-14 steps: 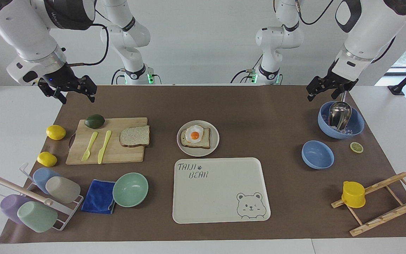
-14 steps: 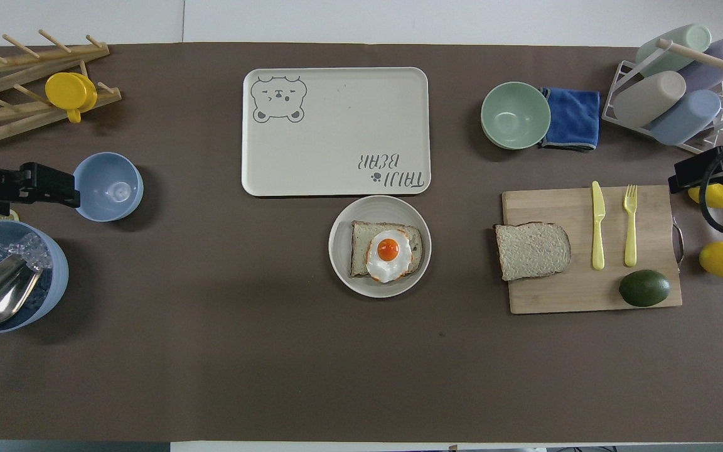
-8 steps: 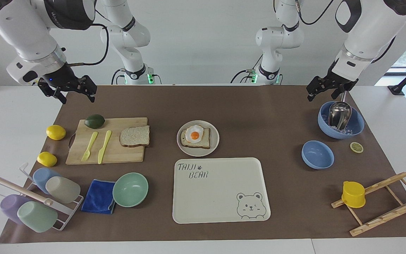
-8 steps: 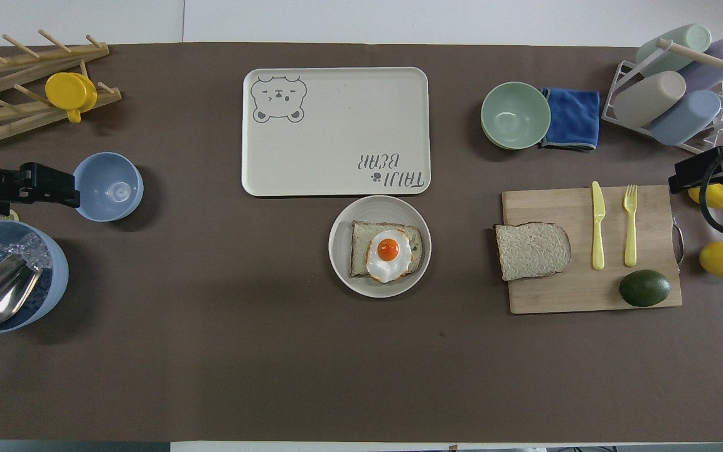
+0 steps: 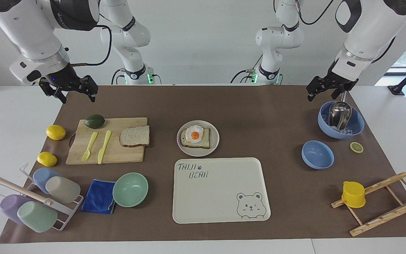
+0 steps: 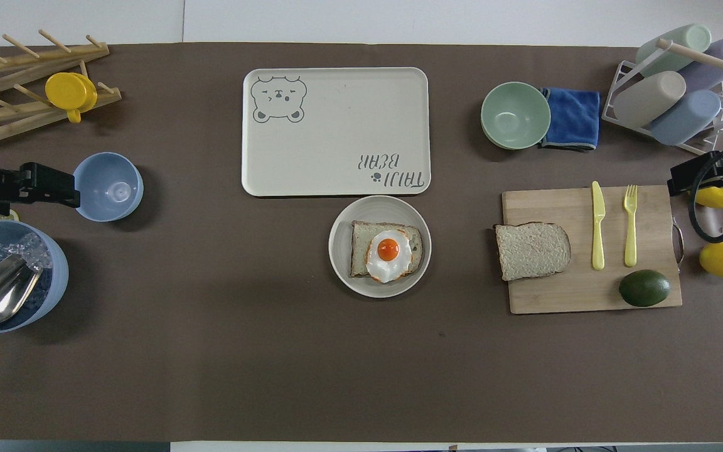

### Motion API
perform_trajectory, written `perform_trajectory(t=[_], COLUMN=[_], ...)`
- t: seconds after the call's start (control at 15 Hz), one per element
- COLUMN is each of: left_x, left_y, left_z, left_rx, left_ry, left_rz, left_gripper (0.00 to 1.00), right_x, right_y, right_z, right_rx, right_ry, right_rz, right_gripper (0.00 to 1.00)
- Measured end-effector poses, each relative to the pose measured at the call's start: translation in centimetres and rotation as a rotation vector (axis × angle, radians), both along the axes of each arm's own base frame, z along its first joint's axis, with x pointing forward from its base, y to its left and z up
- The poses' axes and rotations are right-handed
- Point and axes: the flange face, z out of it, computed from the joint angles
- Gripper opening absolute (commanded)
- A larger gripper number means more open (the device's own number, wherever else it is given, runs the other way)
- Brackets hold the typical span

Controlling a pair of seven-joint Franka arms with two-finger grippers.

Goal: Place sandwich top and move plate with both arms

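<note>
Brown mat [image 5: 252,106], plate [image 5: 214,148] (lemon slice [image 5: 356,147] partly hidden in overhead)

Both arms hang raised at the robots' edge of the table, wrists angled downward. The right gripper [image 5: 72,92] stands open and empty at its end; the left gripper [image 5: 324,90], likewise open, at the other.

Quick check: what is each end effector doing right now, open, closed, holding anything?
Left end effector: open, empty, raised over the table edge near the big blue bowl.
Right end effector: open, empty, raised near the cutting board.
</note>
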Motion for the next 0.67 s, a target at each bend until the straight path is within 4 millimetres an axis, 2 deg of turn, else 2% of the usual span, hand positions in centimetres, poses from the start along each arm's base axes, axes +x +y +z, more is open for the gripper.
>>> perform_trajectory(t=[0.13, 0.27, 0.6, 0.67], left_x=[0.0, 0.0, 0.0, 0.0], left_y=[0.0, 0.0, 0.0, 0.0], left_z=[0.0, 0.0, 0.0, 0.0], left_rx=[0.0, 0.0, 0.0, 0.0], left_ry=[0.0, -0.001, -0.001, -0.001], left_rz=[0.0, 0.0, 0.0, 0.0], left_gripper=[1.0, 1.0, 1.0, 1.0], right_x=[-0.4, -1.1, -1.1, -0.9], right_y=[3.1, 6.6, 18.2, 19.6], right_z=[-2.8, -6.8, -15.2, -16.8], right_rx=[-0.071, -0.14, -0.258, -0.268], right_ry=[0.0, 0.033, 0.028, 0.021], right_rz=[0.057, 0.075, 0.095, 0.105], right_gripper=[1.0, 1.0, 1.0, 1.0])
